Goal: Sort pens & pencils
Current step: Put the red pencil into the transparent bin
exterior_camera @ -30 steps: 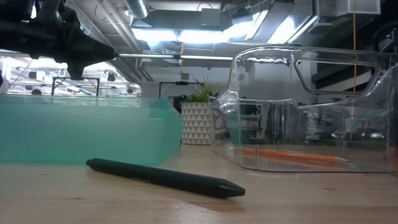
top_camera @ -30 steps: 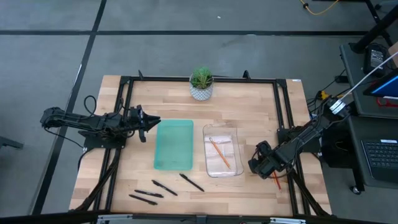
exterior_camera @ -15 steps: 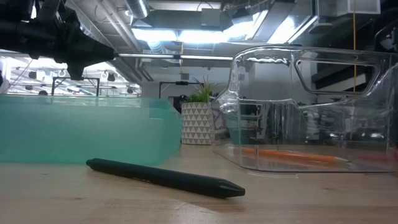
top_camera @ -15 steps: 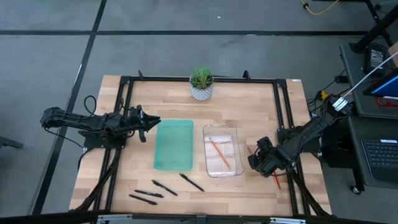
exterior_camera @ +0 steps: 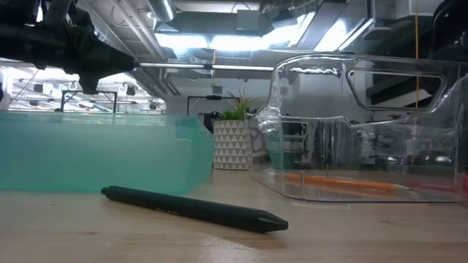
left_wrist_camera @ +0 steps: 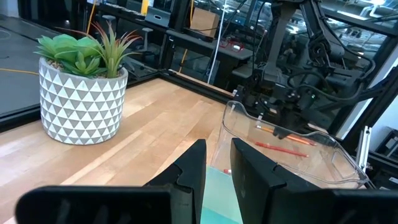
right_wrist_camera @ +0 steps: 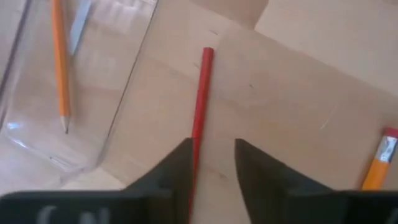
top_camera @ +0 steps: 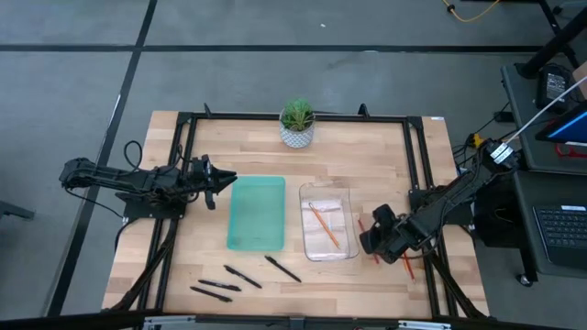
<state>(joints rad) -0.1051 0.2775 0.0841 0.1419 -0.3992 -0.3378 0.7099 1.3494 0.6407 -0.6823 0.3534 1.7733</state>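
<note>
Wooden table [top_camera: 367, 156]: red pencil [right_wrist_camera: 200, 99] lying flat beside clear tray [top_camera: 327, 222], its long axis running straight ahead between the parted fingers of right gripper [right_wrist_camera: 211, 165], not clamped. Left gripper [left_wrist_camera: 216, 163], narrowly parted and empty, waits by teal tray [top_camera: 256, 213].

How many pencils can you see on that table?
3. An orange pencil lies inside the clear tray. A red pencil lies on the wood at the right gripper, beside the tray. Another orange pencil lies farther out by that arm.
</note>
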